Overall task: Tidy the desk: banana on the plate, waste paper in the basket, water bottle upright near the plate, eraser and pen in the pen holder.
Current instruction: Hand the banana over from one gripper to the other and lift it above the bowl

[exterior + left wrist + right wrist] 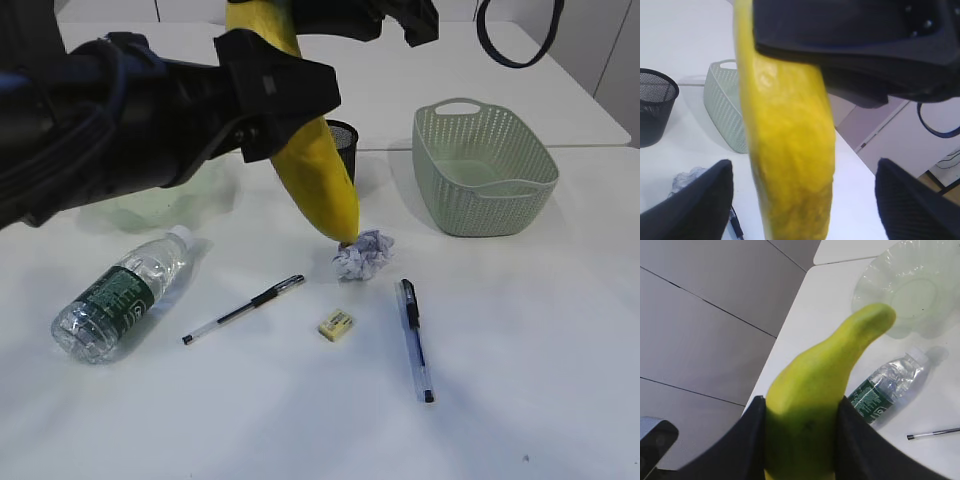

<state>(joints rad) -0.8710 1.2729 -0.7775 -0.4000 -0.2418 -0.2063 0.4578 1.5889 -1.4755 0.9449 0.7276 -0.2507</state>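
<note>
A yellow banana (322,185) hangs upright above the table, tip over the crumpled waste paper (363,254). My right gripper (802,440) is shut on the banana's upper part, at the top edge of the exterior view (340,15). My left gripper (805,200) is open, with its fingers on either side of the banana (790,150) and not touching it. The water bottle (125,293) lies on its side. The green plate (910,295) sits behind it. A slim pen (243,309), a blue pen (415,338) and a yellow eraser (335,323) lie on the table.
The black mesh pen holder (345,140) stands behind the banana. The green basket (483,170) is at the back right. The left arm stretches across the left half of the exterior view and hides part of the plate.
</note>
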